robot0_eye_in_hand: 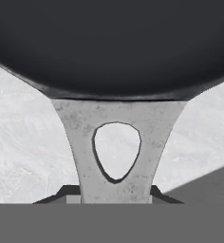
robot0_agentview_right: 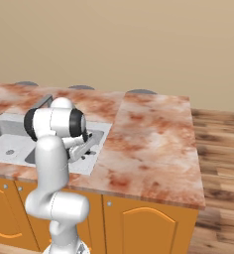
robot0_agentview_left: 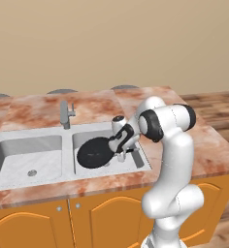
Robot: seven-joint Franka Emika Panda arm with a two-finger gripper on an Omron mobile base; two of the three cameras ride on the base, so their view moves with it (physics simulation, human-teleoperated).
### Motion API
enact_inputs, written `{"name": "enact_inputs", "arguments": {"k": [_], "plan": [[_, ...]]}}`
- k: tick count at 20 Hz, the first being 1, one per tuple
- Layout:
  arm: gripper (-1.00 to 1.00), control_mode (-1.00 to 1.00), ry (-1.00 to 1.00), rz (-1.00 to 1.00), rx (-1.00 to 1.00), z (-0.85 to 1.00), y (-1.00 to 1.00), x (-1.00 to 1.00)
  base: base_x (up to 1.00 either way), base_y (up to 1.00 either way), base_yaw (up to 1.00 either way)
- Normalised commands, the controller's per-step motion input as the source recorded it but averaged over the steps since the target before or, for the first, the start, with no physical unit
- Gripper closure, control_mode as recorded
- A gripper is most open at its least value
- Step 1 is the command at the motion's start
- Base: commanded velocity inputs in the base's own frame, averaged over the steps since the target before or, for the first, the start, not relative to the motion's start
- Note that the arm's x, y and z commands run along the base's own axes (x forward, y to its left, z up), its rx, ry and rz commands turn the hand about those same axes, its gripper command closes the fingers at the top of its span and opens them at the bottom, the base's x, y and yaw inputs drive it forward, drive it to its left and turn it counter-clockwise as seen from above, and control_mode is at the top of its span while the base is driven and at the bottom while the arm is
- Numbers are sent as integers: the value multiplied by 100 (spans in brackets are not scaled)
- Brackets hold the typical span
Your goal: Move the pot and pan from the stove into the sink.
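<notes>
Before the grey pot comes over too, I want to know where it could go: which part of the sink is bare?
The left basin of the white marble-like double sink is bare down to its drain, bordered by the angular grey faucet. The right basin is crowded: the flat black frying pan and the gripper fill it.

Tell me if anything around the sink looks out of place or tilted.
Yes: the black pan sits in the right basin of the sink tilted, leaning instead of lying flat. The gripper is at its grey handle. Nothing looks spilled or damaged.
</notes>
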Motion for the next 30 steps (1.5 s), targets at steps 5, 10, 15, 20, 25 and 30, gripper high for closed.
{"name": "enact_inputs", "arguments": {"k": [5, 10, 15, 20, 25, 30], "plan": [[-100, -100, 0, 0, 0, 0, 0, 0, 0, 0, 0], [-100, -100, 0, 0, 1, 24, 0, 10, 0, 0, 0], [-100, -100, 0, -3, 4, 54, 0, 17, 0, 0, 0], [-100, -100, 0, -1, 6, 78, 0, 9, 0, 0, 0], [-100, -100, 0, 0, 6, 84, 0, -12, 0, 0, 0], [-100, -100, -14, 4, 3, 51, -17, -77, 0, 0, 0]]}}
